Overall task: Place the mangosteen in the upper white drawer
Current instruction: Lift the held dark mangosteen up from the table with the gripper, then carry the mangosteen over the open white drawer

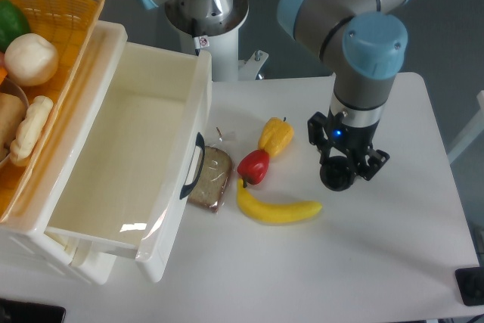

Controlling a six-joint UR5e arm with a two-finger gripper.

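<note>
The mangosteen (334, 178) is a small glossy dark ball held between my gripper's fingers, right of the banana and well above the table. My gripper (338, 175) points straight down and is shut on it. The fingers and wrist hide only part of the fruit. The upper white drawer (198, 94) stands pulled open at the left, with its deep cream inside showing nothing in it. Its dark curved handle (195, 166) faces the table. The gripper is well to the right of the drawer front.
Between drawer and gripper lie a slice of bread (210, 178), a red pepper (254, 166), a yellow pepper (276, 135) and a banana (278, 210). An orange wicker basket (72, 35) with vegetables sits on the drawer unit's left. A second robot's base (205, 17) stands behind.
</note>
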